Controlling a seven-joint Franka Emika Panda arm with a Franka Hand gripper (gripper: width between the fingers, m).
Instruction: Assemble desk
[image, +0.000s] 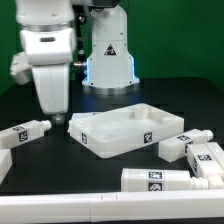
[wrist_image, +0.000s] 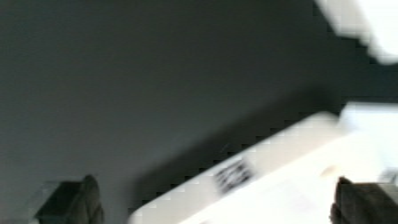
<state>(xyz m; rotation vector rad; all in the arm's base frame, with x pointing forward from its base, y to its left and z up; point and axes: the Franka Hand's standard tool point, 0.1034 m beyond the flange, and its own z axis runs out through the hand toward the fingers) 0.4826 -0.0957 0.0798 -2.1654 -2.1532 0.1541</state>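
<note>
The desk top (image: 130, 131), a white rimmed rectangle with small tags on its sides, lies rim-up in the middle of the black table. Several white square legs lie loose around it: one (image: 26, 131) toward the exterior view's left, two (image: 186, 144) (image: 207, 159) toward its right, and one (image: 160, 180) in front. My gripper (image: 55, 114) hangs just above the table beside the top's left corner. In the wrist view my gripper (wrist_image: 221, 202) is open, its dark fingers (wrist_image: 73, 201) wide apart. A blurred tagged corner of the desk top (wrist_image: 267, 170) lies below them. Nothing is held.
The robot's white base (image: 108, 52) stands behind the desk top. A white strip (image: 90, 207) runs along the table's front edge. A further white piece (image: 4, 161) shows at the exterior view's left edge.
</note>
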